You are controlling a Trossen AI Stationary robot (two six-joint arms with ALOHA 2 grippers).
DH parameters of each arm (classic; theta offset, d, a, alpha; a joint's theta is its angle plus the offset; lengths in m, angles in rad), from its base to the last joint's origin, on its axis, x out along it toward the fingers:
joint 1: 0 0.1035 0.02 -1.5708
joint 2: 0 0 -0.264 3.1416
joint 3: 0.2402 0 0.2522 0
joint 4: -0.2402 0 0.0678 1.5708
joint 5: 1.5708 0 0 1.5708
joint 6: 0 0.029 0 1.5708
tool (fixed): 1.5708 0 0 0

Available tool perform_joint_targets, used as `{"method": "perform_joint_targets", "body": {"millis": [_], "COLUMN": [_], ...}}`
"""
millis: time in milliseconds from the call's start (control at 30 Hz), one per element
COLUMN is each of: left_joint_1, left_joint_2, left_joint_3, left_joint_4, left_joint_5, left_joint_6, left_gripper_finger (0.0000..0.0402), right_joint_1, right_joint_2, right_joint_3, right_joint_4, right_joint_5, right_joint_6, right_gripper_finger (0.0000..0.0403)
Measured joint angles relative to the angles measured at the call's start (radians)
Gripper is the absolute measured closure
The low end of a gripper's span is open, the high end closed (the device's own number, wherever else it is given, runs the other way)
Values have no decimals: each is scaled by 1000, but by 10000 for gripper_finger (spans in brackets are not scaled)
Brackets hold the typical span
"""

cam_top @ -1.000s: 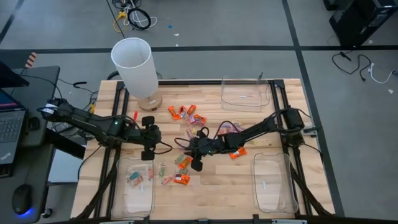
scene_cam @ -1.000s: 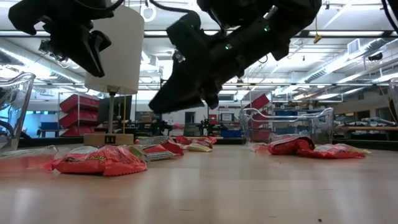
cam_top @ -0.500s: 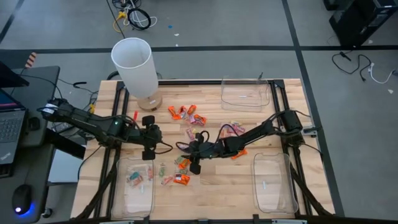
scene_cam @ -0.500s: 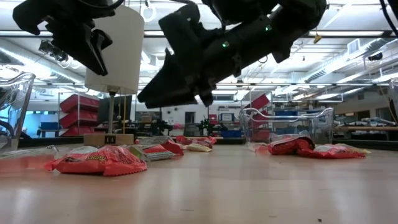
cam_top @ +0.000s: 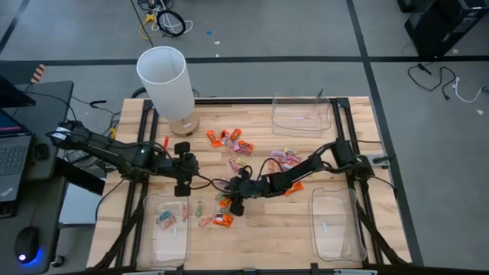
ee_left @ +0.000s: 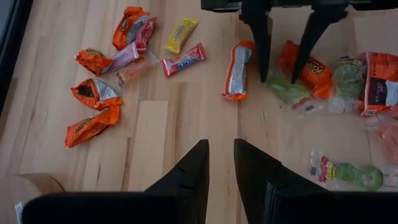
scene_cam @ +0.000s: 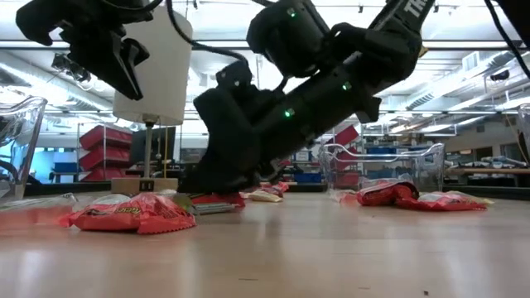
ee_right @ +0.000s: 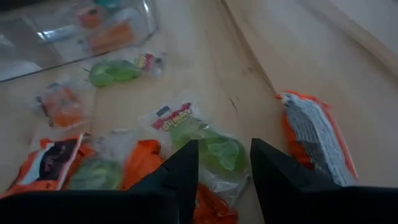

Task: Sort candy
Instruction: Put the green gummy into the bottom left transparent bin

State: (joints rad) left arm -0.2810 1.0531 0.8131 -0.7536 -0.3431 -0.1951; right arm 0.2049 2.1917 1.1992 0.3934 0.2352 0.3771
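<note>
Wrapped candy lies loose mid-table: orange pieces (cam_top: 229,139) toward the far side, pink ones (cam_top: 283,156) to the right, more (cam_top: 218,218) toward the near side. My right gripper (cam_top: 229,200) is down at the table, open. Its fingers stand either side of a green candy in a clear wrapper (ee_right: 211,152). An orange-and-grey piece (ee_right: 317,140) lies beside it. My left gripper (ee_left: 221,163) hovers above the table's left part, open with a narrow gap and nothing in it. In its wrist view, my right gripper (ee_left: 281,68) sits over the green candy (ee_left: 285,90). My right gripper comes slanting down from the table's right, one finger (ee_right: 180,171) on each side of the green candy's wrapper (ee_right: 219,163). The candy lies flat on the table. Whether the fingers touch the wrapper, I cannot tell.
A clear tray (cam_top: 164,229) at the near left holds several candies. Two more clear trays stand at the near right (cam_top: 336,225) and far right (cam_top: 302,114). A tall white cylinder (cam_top: 164,76) on a wooden base stands at the far left.
My right gripper has come down from above the candy to table height, moving a little toward the table's left and near edges. It now stands over the green candy. The candy has not moved.
</note>
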Motion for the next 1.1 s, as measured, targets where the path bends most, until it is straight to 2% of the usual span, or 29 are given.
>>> {"method": "perform_joint_targets", "body": {"millis": [100, 433, 633, 900, 1100], "left_joint_1": [-1, -1, 0, -1, -1], "left_joint_2": [0, 0, 0, 0, 0], "left_joint_3": [0, 0, 0, 0, -1], "left_joint_4": [1, 1, 1, 3, 14], "left_joint_5": [0, 0, -1, -1, -1], "left_joint_6": [0, 0, 0, -1, -7], "left_gripper_finger": [323, 323, 323, 323, 323], "right_joint_1": [-9, -31, -30, -30, -30], "right_joint_2": [-18, -19, -19, -19, -27], "right_joint_3": [1, 2, 1, 0, -1], "right_joint_4": [-66, -87, -73, -73, -72], "right_joint_5": [7, -41, -59, -74, -74], "right_joint_6": [13, 17, 12, -4, -14], "right_gripper_finger": [270, 274, 316, 394, 401]}}
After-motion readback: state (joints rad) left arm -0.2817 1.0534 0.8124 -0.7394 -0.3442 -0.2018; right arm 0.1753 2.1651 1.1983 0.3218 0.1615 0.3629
